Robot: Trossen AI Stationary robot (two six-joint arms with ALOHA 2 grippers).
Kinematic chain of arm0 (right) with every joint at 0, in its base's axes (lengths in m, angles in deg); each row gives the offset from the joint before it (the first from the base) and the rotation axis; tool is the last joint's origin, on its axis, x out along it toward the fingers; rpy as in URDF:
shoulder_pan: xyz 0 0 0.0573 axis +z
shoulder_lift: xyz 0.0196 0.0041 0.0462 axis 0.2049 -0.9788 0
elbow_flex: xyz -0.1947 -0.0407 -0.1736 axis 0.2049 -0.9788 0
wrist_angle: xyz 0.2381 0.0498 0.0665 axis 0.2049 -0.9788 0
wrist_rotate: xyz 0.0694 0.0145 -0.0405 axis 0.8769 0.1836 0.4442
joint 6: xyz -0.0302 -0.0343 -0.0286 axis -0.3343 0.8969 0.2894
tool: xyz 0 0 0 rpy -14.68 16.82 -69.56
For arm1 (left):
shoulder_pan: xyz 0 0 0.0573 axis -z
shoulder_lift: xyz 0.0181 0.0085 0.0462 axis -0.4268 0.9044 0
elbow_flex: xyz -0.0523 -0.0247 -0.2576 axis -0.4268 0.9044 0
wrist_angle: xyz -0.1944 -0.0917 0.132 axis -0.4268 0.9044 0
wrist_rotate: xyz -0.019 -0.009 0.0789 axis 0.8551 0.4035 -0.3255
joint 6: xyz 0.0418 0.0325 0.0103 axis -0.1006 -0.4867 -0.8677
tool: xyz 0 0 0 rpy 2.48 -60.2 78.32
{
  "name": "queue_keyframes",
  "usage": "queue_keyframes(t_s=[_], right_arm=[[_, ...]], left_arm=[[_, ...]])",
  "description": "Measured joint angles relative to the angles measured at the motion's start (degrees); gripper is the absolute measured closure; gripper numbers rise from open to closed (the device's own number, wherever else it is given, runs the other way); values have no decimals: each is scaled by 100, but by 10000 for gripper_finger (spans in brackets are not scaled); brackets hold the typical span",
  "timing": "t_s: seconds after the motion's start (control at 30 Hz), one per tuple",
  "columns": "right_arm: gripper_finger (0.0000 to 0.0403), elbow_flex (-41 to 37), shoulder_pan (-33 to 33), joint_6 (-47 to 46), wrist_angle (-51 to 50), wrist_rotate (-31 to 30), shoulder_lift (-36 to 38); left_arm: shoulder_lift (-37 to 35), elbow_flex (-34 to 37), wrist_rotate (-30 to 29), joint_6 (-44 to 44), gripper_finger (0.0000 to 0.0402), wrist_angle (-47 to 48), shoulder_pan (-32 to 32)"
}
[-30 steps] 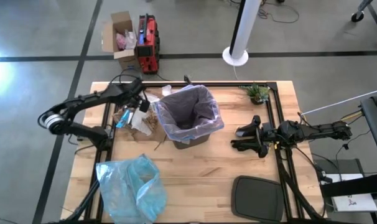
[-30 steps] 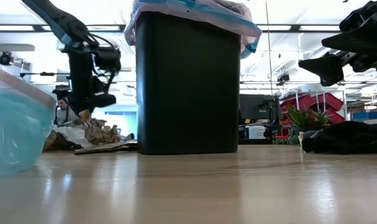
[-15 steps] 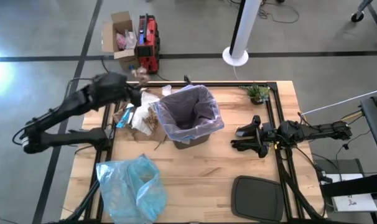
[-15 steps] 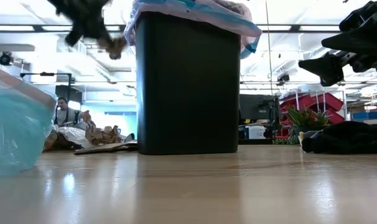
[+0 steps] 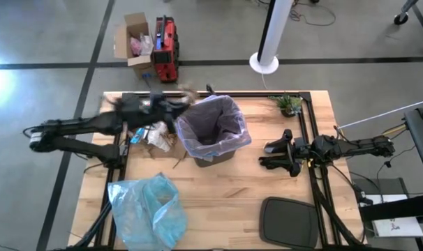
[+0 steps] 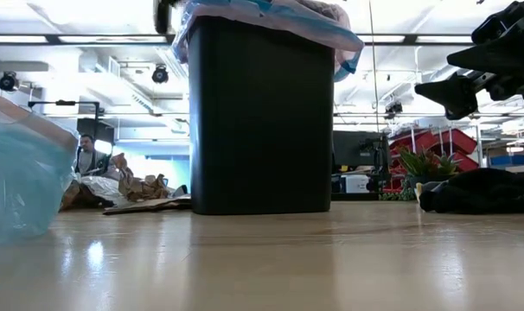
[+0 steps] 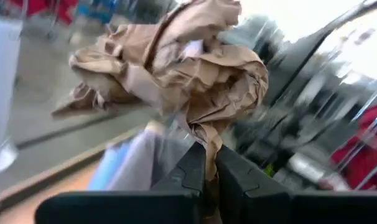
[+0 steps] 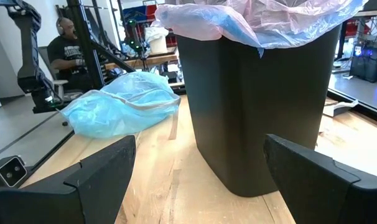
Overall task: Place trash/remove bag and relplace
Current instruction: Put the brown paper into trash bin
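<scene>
Trash, a crumpled wad of brown paper (image 7: 176, 74), is pinched tight in the left gripper (image 5: 186, 102), which has swung from above the scrap pile (image 5: 156, 136) to the rim of the black bin (image 6: 260, 117). More scraps lie on the wood table (image 5: 253, 181) beside the bin. The bin holds the thin, wrinkled pink bag (image 5: 213, 125), folded over its rim. A translucent blue bag (image 5: 147, 209) lies near. The right gripper (image 5: 267, 156) waits wide open, empty, unmoved.
</scene>
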Motion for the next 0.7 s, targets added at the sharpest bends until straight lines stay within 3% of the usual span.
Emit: queue_keyframes(t_s=[0.2,0.5,0.7], right_arm=[[64,-1,-2,0,0,-1,-1],[64,1,0,-1,1,-1,-2],[64,1,0,-1,2,-1,-2]], left_arm=[[762,-603,-127,2,351,269,189],[1567,-2399,-136,-308,234,2988,317],[1970,-3428,-116,-518,186,4235,674]])
